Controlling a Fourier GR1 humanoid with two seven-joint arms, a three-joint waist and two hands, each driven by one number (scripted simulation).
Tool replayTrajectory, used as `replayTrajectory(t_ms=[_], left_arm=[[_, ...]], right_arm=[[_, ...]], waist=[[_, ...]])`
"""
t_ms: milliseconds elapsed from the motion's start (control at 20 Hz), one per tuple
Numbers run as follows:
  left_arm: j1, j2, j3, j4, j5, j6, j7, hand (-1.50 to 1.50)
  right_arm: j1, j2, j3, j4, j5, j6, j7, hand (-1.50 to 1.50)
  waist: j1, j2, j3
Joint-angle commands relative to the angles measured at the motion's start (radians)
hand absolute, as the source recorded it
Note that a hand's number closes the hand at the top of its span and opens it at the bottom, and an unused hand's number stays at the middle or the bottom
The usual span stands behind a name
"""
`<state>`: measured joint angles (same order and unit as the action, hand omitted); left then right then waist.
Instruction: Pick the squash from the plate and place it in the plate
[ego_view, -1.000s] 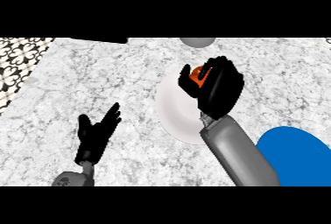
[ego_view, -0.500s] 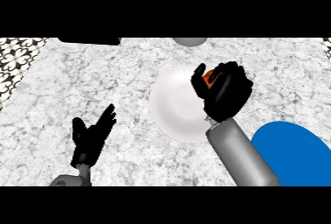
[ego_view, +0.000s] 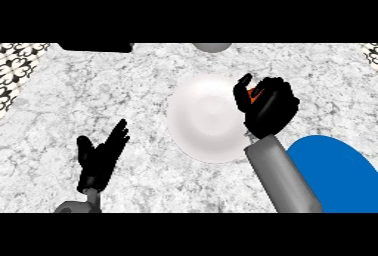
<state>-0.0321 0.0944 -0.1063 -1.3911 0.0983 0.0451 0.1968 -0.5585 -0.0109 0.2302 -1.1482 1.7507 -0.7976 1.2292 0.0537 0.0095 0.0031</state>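
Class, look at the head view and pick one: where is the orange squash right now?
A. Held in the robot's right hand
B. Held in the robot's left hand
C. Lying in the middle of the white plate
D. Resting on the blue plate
A: the right hand is curled round the squash, of which only an orange sliver shows, at the right edge of the white plate.

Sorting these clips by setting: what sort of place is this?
Probably a kitchen counter: a speckled stone-look counter top, a white plate, a blue plate and patterned tiling at the left edge.
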Motion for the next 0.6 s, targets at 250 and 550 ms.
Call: replayTrajectory(t_ms=[250,550], left_arm=[[-0.023,0.015,0.011,0.011,0.011,-0.024,0.01,0.0],[-0.018,-0.013,0.005,0.008,-0.001,0.009,0.024,0.0]], right_arm=[[-0.05,0.01,-0.047,0.27,-0.399,-0.082,0.112,-1.5],[-0.046,0.011,-0.04,0.391,-0.592,-0.433,-0.185,-1.5]], waist=[[0.023,0.012,0.0],[-0.001,0.009,0.001]])
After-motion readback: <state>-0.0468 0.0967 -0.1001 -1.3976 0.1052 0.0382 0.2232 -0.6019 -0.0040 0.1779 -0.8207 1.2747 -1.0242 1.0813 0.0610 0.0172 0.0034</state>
